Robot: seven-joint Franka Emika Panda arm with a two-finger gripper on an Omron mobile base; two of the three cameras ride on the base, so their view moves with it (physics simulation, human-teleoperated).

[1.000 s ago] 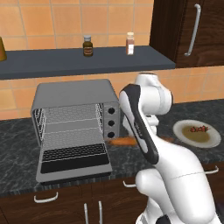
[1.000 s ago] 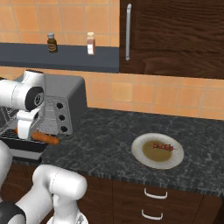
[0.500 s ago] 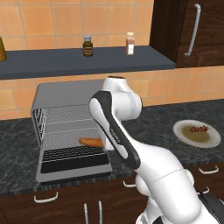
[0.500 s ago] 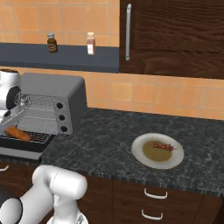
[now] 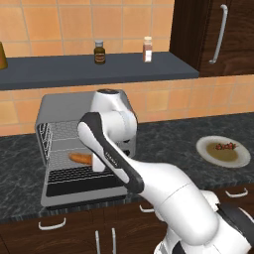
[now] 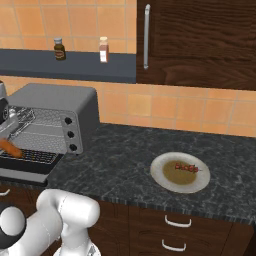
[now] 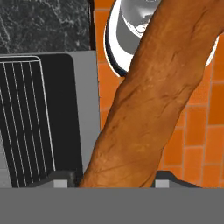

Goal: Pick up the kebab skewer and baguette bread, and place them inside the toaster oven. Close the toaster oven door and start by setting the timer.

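The toaster oven [image 5: 62, 106] stands on the counter with its door [image 5: 74, 194] folded down flat in front. My gripper [image 7: 114, 180] is shut on the baguette bread [image 7: 153, 100], whose orange-brown length runs up through the hand view. In the left base view the baguette bread [image 5: 79, 158] hangs level in front of the oven's opening, above the folded-down door, with my white hand around its middle. From the right it shows as the baguette bread [image 6: 10, 148] at the oven mouth [image 6: 35, 135]. The kebab skewer [image 6: 186, 168] lies on a plate [image 6: 165, 182].
Three black knobs [image 6: 71, 134] sit on the oven's right side. The plate [image 5: 243, 159] lies on the dark counter to the right. Two small bottles [image 5: 99, 52] stand on the grey shelf above. My own arm [image 5: 119, 163] crosses in front of the oven's right half.
My arm has swung left with the baguette, from in front of the knob panel to in front of the oven's opening. The kebab skewer and plate have not moved.
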